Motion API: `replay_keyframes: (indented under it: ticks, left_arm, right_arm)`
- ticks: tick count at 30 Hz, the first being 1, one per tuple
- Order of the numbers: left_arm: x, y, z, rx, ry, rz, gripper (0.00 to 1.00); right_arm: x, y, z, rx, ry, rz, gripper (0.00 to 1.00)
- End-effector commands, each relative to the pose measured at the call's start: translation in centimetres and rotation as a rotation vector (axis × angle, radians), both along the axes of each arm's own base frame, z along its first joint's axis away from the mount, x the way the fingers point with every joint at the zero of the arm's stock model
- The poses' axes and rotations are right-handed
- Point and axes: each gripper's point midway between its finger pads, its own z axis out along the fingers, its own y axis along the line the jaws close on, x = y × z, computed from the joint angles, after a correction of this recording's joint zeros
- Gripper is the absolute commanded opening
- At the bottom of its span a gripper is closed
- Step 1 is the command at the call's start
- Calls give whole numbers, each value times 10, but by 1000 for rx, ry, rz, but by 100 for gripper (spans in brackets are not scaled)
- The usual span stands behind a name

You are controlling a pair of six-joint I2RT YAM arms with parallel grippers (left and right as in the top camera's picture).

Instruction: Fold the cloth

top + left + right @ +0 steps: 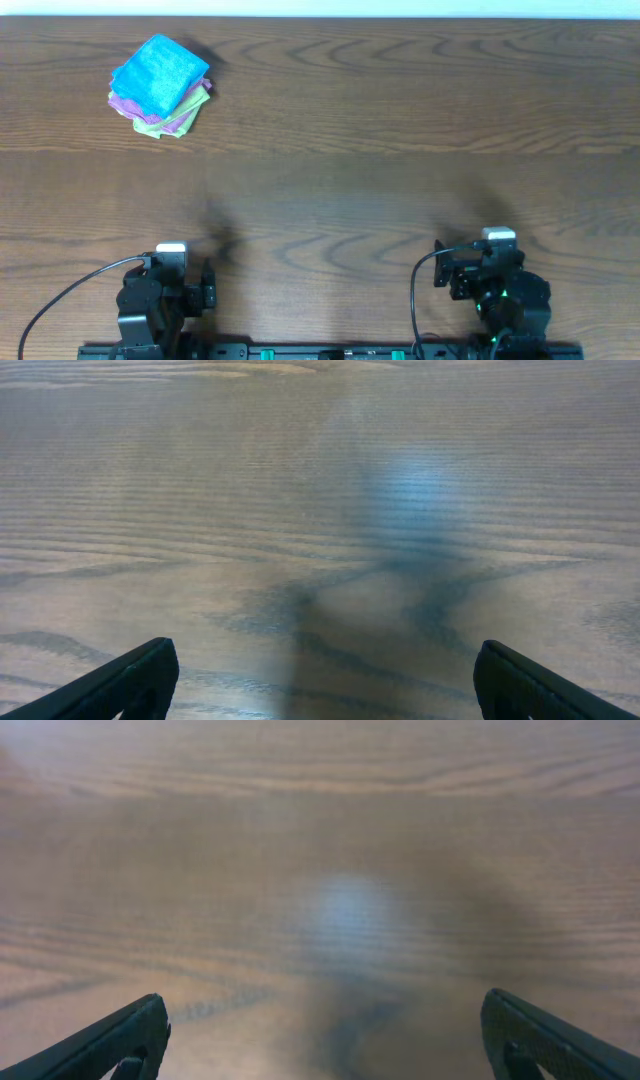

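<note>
The cloth [160, 72] is a bright sky-blue square, lying folded on top of a small stack at the far left of the table. My left gripper [172, 258] rests near the front edge, well short of the stack. Its jaws are open in the left wrist view [325, 660], with only bare wood between the dark fingertips [145, 665]. My right gripper [497, 245] sits at the front right, far from the cloth. It is also open [325, 1015], and nothing lies between its fingers [525, 1020]. Neither wrist view shows the cloth.
Under the blue cloth lie a purple-pink folded cloth [188, 118] and a light green one [150, 128], their edges sticking out. The brown wooden table [360, 160] stretches between the stack and both arms. Black cables trail from the arm bases at the front edge.
</note>
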Motion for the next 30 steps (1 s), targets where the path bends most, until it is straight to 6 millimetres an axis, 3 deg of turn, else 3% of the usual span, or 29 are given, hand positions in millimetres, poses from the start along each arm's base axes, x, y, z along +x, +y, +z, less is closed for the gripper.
replay_keyframes:
  ticks: [1,30]
  left_arm:
    - [-7,4,-18,32,61,4,95]
    - [-7,4,-18,32,61,4,95]
  right_arm:
    - [-4,-2,-11,-55,32,4,99]
    - [-5,1,-11,-56,35,23,99]
